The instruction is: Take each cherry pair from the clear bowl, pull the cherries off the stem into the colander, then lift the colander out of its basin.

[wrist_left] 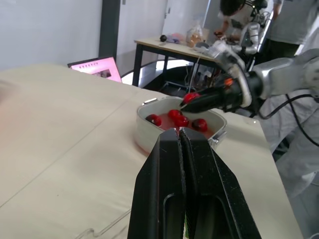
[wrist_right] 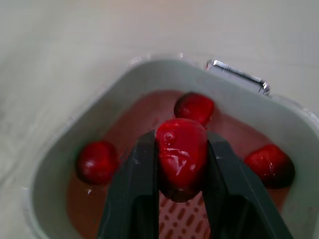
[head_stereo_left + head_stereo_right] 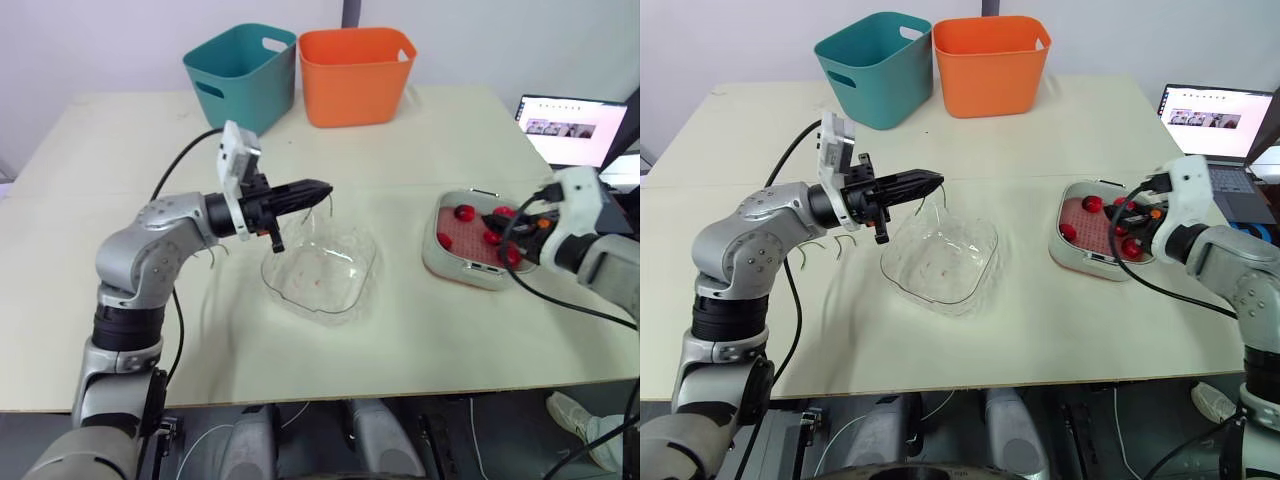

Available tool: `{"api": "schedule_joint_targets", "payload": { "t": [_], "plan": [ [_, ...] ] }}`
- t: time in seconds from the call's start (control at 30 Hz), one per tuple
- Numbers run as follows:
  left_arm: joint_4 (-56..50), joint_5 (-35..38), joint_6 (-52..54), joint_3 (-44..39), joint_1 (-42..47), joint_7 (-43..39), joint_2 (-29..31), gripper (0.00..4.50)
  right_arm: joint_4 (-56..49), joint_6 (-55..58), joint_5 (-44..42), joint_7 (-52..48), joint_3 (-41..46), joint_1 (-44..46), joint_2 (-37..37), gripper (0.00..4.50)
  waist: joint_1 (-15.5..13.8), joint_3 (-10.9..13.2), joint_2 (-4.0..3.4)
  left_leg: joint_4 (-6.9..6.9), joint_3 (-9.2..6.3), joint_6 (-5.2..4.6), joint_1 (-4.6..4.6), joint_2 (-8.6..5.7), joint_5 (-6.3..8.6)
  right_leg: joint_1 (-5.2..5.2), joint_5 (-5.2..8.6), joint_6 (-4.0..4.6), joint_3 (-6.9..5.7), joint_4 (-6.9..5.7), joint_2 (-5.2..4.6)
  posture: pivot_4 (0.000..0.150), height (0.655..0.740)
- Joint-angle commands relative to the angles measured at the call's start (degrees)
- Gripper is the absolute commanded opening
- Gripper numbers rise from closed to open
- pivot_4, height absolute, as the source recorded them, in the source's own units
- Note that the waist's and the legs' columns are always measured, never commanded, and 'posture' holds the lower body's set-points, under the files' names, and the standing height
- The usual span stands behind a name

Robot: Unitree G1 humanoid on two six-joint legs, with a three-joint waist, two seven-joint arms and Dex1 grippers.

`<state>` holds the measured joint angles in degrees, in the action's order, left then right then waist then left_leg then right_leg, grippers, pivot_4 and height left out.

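Note:
My left gripper (image 3: 322, 188) hovers over the far rim of the clear bowl (image 3: 320, 272), shut on a thin green stem (image 3: 330, 206) that dangles from its tips. The bowl holds only faint red specks. At the right, the pink perforated colander (image 3: 462, 238) sits in its white basin (image 3: 432, 262) with several red cherries (image 3: 465, 212) inside. My right gripper (image 2: 181, 138) is just above the colander, shut on one glossy red cherry (image 2: 181, 162). In the left wrist view the shut fingers (image 1: 169, 164) point toward the basin (image 1: 144, 132).
A teal bin (image 3: 240, 75) and an orange bin (image 3: 355, 72) stand at the table's back. Loose stems (image 3: 825, 245) lie beside my left arm. An open laptop (image 3: 572, 128) sits at the far right. People stand at a table in the background (image 1: 239, 15).

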<state>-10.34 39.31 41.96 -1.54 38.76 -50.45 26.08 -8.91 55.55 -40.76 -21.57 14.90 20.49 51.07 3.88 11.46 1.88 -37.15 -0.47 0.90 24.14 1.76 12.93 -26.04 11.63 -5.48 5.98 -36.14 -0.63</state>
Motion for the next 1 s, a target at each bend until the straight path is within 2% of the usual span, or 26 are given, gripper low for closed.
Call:
{"api": "schedule_joint_targets", "payload": {
  "t": [0.03,0.2,0.23,0.33,0.47,0.57,0.7,0.83,1.0],
  "plan": [
    [-1.09,0.49,-0.95,-0.75,1.35,0.09,0.24,0.0,0.41,-1.88,1.89,-2.73,0.6,2.26,0.86,2.42,-0.05,0.0,0.0,0.0,0.0,0.0,0.01,0.0,0.0,0.0,0.0,0.0,0.0,0.0,0.0,0.15,0.74],
    [-1.13,0.48,-0.99,-1.19,0.86,0.27,0.67,0.0,0.72,-2.14,3.55,-5.14,0.91,2.99,1.35,4.21,-0.12,0.0,0.0,-0.01,0.0,0.0,0.03,-0.01,0.0,0.01,-0.09,-0.15,0.0,0.01,-0.01,0.15,0.74],
    [-0.89,0.57,-0.99,-1.51,0.94,0.34,0.77,0.0,0.42,-2.29,3.53,-5.76,1.31,3.11,1.44,4.45,-0.11,0.0,0.0,-0.01,-0.01,0.0,0.02,-0.01,0.0,0.01,-0.08,-0.15,0.0,0.01,-0.01,0.15,0.74],
    [0.44,1.16,-0.91,-3.16,1.82,1.22,0.93,0.0,-1.11,-3.51,2.78,-6.71,3.11,5.37,0.46,4.45,-0.1,0.0,0.0,-0.01,0.0,0.0,0.02,-0.01,0.0,0.01,-0.09,-0.15,0.0,0.01,-0.01,0.15,0.74],
    [2.4,2.55,0.41,-6.26,3.22,2.48,1.91,0.0,-7.22,-0.11,-3.59,-9.05,3.16,10.11,-1.61,4.45,0.18,0.01,-0.01,0.0,-0.01,0.0,-0.01,0.01,0.0,-0.01,-0.11,-0.18,0.0,-0.03,0.03,0.15,0.74],
    [4.02,4.91,3.26,-10.82,2.84,3.54,5.02,0.0,-13.9,5.08,-11.39,-10.76,-0.51,16.04,-4.01,4.45,0.35,0.01,-0.02,0.05,-0.01,-0.02,-0.08,0.05,0.01,-0.01,-0.12,-0.2,0.0,-0.05,0.07,0.15,0.74],
    [5.51,9.07,8.55,-16.48,-0.37,6.09,8.23,0.0,-22.02,8.65,-15.56,-13.12,-9.56,20.26,-6.57,4.45,0.09,0.01,-0.02,0.08,-0.06,-0.03,-0.08,0.06,0.02,-0.01,-0.1,-0.19,-0.06,-0.06,0.06,0.15,0.74],
    [7.31,10.53,11.14,-19.9,-5.56,7.47,9.95,0.0,-23.96,9.48,-14.61,-11.07,-17.96,23.6,-12.87,4.45,-0.1,0.01,0.0,-0.01,-0.05,-0.02,0.04,0.04,0.01,0.02,-0.02,-0.05,-0.08,0.01,-0.03,0.15,0.74],
    [9.36,10.06,12.31,-21.33,-12.07,7.71,11.41,0.0,-23.12,9.11,-8.9,-9.35,-26.96,25.17,-17.9,4.45,-0.09,-0.01,0.02,-0.04,-0.05,-0.01,0.09,0.04,0.01,-0.02,0.01,0.02,-0.1,0.01,-0.06,0.15,0.74]
  ]
}}
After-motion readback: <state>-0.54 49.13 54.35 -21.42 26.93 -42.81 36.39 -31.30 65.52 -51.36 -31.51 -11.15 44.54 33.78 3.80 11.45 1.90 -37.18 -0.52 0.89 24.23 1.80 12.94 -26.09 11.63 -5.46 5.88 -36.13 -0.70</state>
